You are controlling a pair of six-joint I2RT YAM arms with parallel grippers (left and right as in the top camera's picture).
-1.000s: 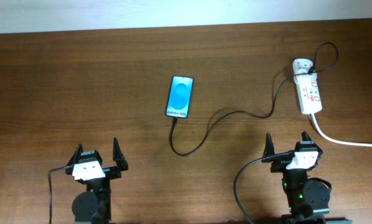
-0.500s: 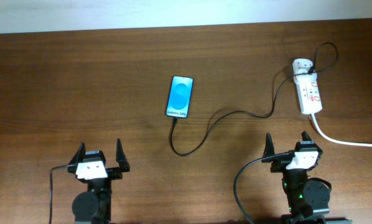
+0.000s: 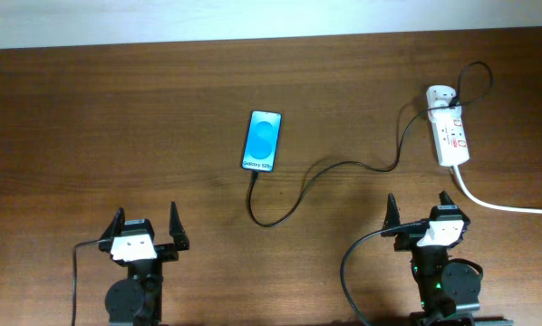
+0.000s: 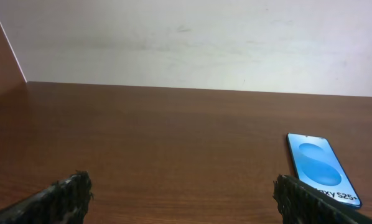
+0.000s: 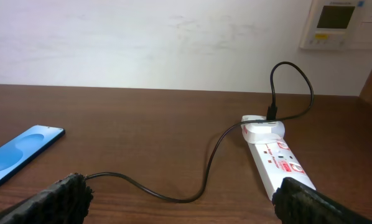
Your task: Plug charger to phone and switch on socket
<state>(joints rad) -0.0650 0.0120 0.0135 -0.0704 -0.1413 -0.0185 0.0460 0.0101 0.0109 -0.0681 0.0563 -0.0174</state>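
The phone [image 3: 263, 141] lies screen up mid-table, blue screen lit; it also shows in the left wrist view [image 4: 321, 168] and the right wrist view [image 5: 21, 151]. The thin black charger cable [image 3: 300, 193] runs from the phone's near end, loops and goes right to the white plug on the socket [image 3: 449, 136], also seen in the right wrist view [image 5: 277, 159]. Its connector tip sits at the phone's bottom edge; I cannot tell if it is seated. My left gripper [image 3: 145, 228] is open and empty near the front edge. My right gripper [image 3: 418, 213] is open and empty, below the socket.
A thick white cord [image 3: 498, 204] leaves the socket toward the right edge. The robot's own black cables [image 3: 354, 272] curl beside the right arm base. A white wall runs along the table's far edge, with a wall panel [image 5: 336, 25] at the right.
The left gripper has shifted very slightly to the right. The right arm, phone, cable and socket have not moved.
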